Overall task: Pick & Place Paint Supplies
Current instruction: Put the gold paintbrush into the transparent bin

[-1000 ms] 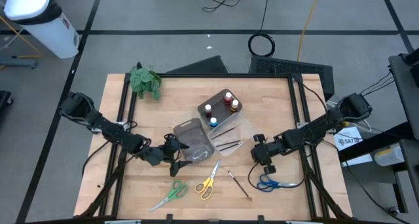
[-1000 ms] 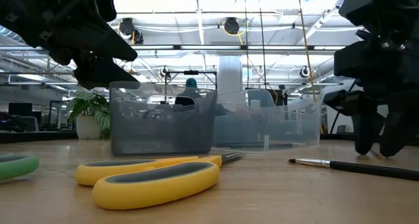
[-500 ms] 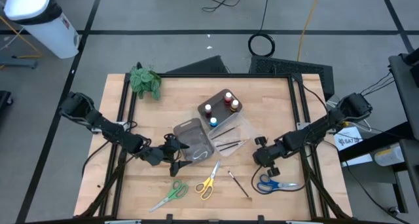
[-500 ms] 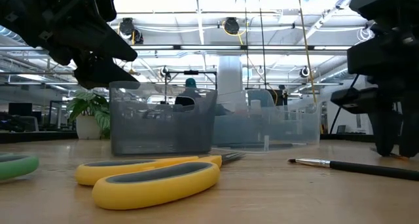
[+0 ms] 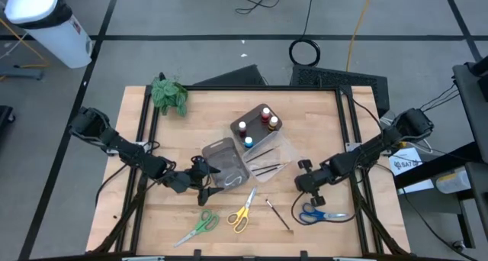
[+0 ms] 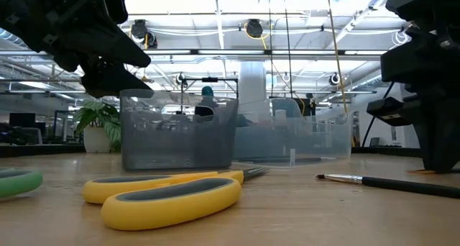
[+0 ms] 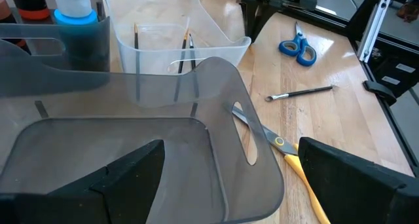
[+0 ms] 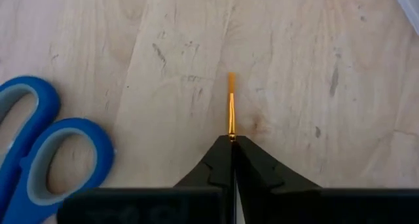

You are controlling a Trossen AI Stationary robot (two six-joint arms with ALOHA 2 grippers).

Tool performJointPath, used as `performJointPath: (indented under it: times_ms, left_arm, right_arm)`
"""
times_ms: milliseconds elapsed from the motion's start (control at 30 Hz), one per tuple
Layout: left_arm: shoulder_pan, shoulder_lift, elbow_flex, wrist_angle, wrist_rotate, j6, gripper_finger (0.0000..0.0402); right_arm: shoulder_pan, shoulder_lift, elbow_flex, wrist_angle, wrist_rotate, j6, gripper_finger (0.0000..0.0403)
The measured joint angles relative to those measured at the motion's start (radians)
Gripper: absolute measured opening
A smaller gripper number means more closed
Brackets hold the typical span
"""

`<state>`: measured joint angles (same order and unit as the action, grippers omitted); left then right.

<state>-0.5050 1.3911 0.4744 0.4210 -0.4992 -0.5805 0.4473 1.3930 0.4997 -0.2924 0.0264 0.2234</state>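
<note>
My right gripper [image 5: 306,192] stands at the near right of the table, pointing steeply down, shut on a thin orange-tipped paintbrush [image 8: 230,106] beside the blue scissors [image 5: 316,214]. My left gripper [image 5: 204,178] is open over the near end of the empty grey tray [image 5: 226,163], its fingers wide apart above the rim [image 7: 249,139]. Yellow scissors [image 5: 244,210], green scissors [image 5: 200,224] and a dark-handled brush [image 5: 278,214] lie flat on the wood. Paint bottles [image 5: 255,127] stand in another grey tray. More brushes [image 5: 267,168] lie in a clear tray. My right gripper pinches one end of the thin orange-tipped paintbrush [image 8: 231,135] between its two fingertips [image 8: 243,152], coming from above and slanting down. The paintbrush runs on past the fingertips along their line, close to the wood. Whether it is lifted clear I cannot tell.
A green leafy plant [image 5: 168,93] sits at the far left corner. A black frame [image 5: 347,124] runs round the tabletop. Bare wood shows along the far edge and at the left of the trays.
My right gripper has sunk toward the table and shifted a little toward the near right, and its fingers have shut. The blue scissors beside it have stayed put.
</note>
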Motion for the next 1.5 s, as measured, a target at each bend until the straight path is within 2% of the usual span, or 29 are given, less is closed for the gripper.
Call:
performJointPath:
  times_ms: [200, 567, 900, 1100, 1333, 1500]
  left_arm:
    - [0.0, 0.0, 0.0, 0.0, 0.0, 0.0, 0.0365]
    - [0.0, 0.0, 0.0, 0.001, -0.001, 0.0, 0.0365]
    - [0.0, 0.0, 0.0, 0.0, 0.0, 0.003, 0.0365]
    - [0.0, 0.0, 0.0, 0.0, 0.0, 0.033, 0.0365]
    - [0.0, 0.0, 0.0, 0.001, 0.0, 0.036, 0.0365]
    - [0.0, 0.0, 0.0, 0.0, 0.0, 0.036, 0.0365]
  right_arm:
    - [0.0, -0.017, 0.009, 0.019, 0.022, 0.034, 0.0001]
    - [0.0, -0.168, 0.1, 0.033, 0.083, -0.026, 0.0]
    - [-0.018, -0.205, 0.216, 0.03, 0.134, -0.027, 0.0]
    - [-0.076, -0.205, 0.316, 0.029, 0.133, -0.118, 0.0]
    - [-0.219, -0.14, 0.413, 0.098, 0.128, -0.274, 0.0]
    - [-0.323, -0.06, 0.421, 0.213, 0.025, -0.364, 0.0]
